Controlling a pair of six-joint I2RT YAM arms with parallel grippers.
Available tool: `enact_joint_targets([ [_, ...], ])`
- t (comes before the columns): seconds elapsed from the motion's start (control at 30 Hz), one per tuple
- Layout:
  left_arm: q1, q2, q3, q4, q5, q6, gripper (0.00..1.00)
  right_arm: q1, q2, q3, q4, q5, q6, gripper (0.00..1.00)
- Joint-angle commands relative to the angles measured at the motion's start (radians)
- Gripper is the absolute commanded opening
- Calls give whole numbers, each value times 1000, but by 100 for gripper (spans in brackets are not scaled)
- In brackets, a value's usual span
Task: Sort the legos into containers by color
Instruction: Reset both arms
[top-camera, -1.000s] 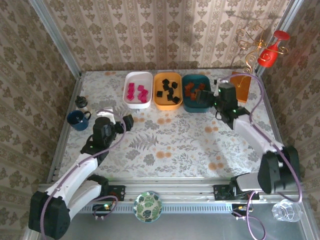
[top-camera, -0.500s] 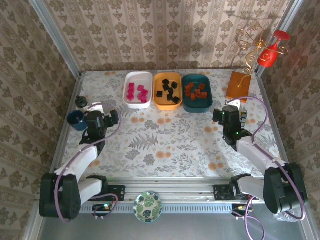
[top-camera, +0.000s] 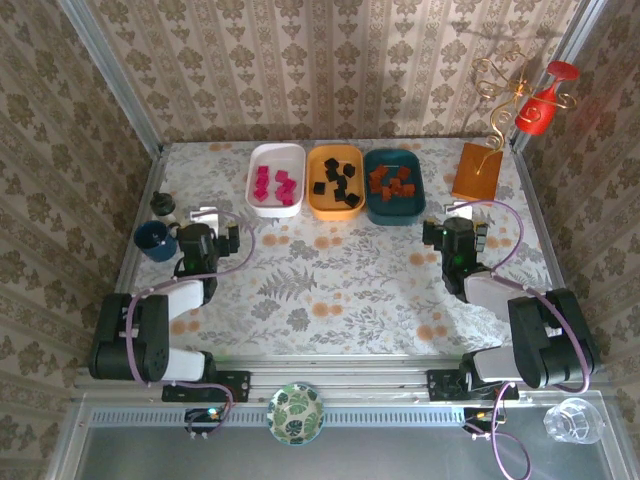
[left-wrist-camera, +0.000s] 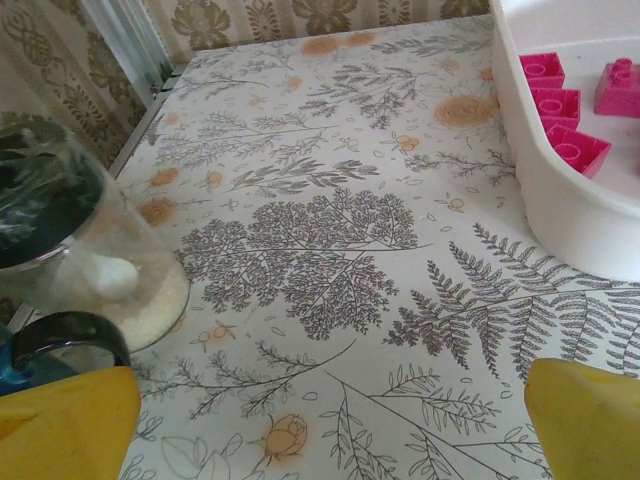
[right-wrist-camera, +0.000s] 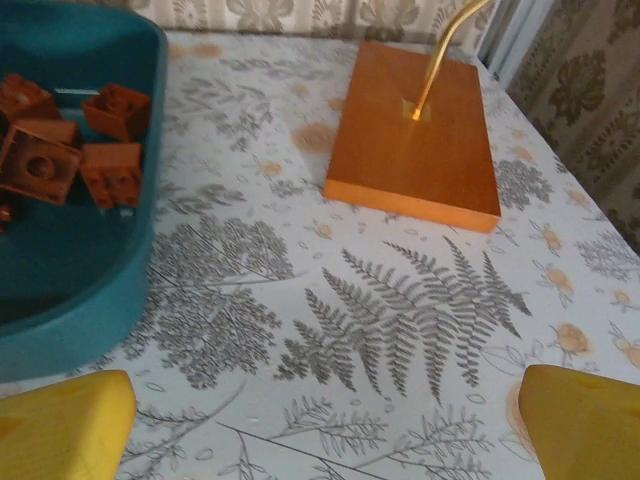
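While both claws stand spread wide, you have nothing gripped on either side. The left gripper (left-wrist-camera: 325, 425) shows its yellow fingertips (left-wrist-camera: 60, 425) at the bottom corners of its wrist view, with only the floral tablecloth (left-wrist-camera: 330, 260) between them. The right gripper (right-wrist-camera: 320, 425) looks the same, jaws apart over the cloth and touching nothing.

Take the shallow orange plastic tray (top-camera: 318, 160) as your landmark. The left claw rests nearer you and to its left, the right claw nearer you and to its right.

The black blocks (top-camera: 340, 185) lie in that orange tray. The white plastic tray (top-camera: 275, 152) sits just beside it on the left and holds the magenta pink blocks (top-camera: 272, 185). The dark teal plastic tray (top-camera: 392, 218) sits on its right and holds the brown-orange blocks (top-camera: 392, 180).

Any lettering on the studs is too small to read. Both wrist views cut their nearest tray off at the frame edge.

Far left of the orange tray stands the dark blue mug (top-camera: 155, 240), with a clear glass jar (left-wrist-camera: 90, 260) blurred beside it. Far right lies the flat orange square stand (right-wrist-camera: 415, 130), its gold wire (right-wrist-camera: 450, 40) running out of the top of the right wrist view.
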Motion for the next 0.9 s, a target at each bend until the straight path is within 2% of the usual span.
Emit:
enact_joint_targets([
  [0.0, 11, 49, -4, 128, 23, 67, 100, -10, 2, -37, 151, -75, -12, 100],
  [0.17, 37, 120, -65, 309, 27, 38, 100, -16, 58, -60, 250, -92, -29, 100],
  [0.23, 55, 194, -108, 475, 47, 42, 100, -26, 104, -71, 314, -104, -26, 100],
  [0.3, 55, 160, -107, 403, 55, 21, 100, -45, 118, -68, 318, -134, -12, 100],
  [0.33, 53, 177, -97, 418, 64, 41, 100, -59, 118, -67, 308, -151, 2, 100],
  [0.4, 44, 168, -68, 344, 53, 41, 100, -70, 178, -82, 395, -172, 5, 100],
  [0.57, 28, 178, -70, 373, -6, 51, 100, -81, 169, -59, 334, -187, 13, 100],
  [0.87, 27, 178, -69, 371, -4, 52, 100, -84, 172, -58, 334, -192, 14, 100],
])
